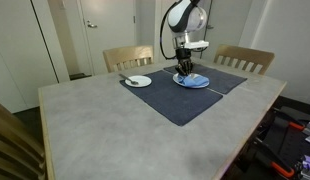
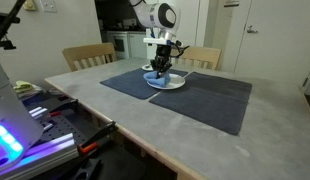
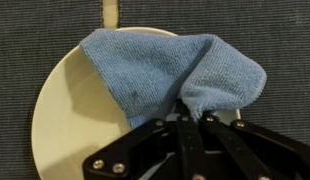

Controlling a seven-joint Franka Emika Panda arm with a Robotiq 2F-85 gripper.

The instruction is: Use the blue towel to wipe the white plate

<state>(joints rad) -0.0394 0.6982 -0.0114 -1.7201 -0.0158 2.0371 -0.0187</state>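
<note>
**While the gripper (image 3: 192, 118) pinches the blue towel (image 3: 165, 65), the wiping of the white plate (image 3: 65, 120) looks to be in hand**

Because everything rests on it, the desk (image 1: 95, 125) comes first: a broad grey top, matte and smooth. Across its far half lie two dark navy placemats side by side, flat, with a fine ribbed weave in the wrist view. The white plate sits on those mats in both exterior views, round, glossy and shallow-rimmed.

The blue towel lies bunched on the plate, covering its upper and right part in the wrist view, with one fold spilling past the rim. It looks soft and nubbly, like microfibre. A smaller saucer (image 1: 138, 81) sits well apart on one of the mats.

The gripper points down at a slant, its jaws closed on a gathered tuft of the towel directly over the plate.

The next move probably calls for sweeping the cloth over the bare left face of the plate. Downward pressure should be light and even, since a glossy plate may slide on the mats.
</note>
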